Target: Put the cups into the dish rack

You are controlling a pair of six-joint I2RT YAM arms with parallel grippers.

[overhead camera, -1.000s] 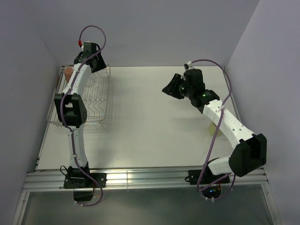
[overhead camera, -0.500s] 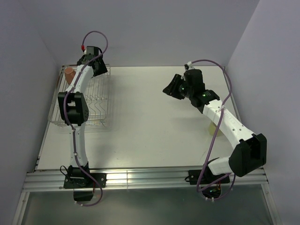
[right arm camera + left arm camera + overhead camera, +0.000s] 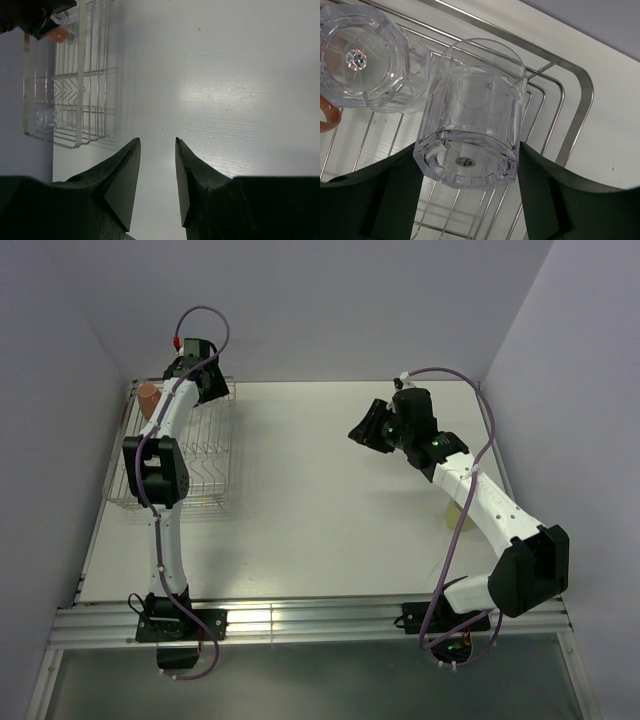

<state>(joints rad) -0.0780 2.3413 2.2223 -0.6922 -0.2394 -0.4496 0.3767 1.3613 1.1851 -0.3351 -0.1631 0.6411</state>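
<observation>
Over rack (image 3: 205, 452), left jaws unmoved, gripping tumbler (image 3: 475, 115); right jaws parted, empty.

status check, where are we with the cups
Left end effector shut on clear tumbler over the rack. Right end effector open, empty. Second tumbler and orange mug in rack. Nothing visibly in the way.

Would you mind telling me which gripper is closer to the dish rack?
Left. The left gripper is over the far end of the dish rack, holding a clear tumbler; the right gripper hovers over the table, well off to the rack's right.
</observation>
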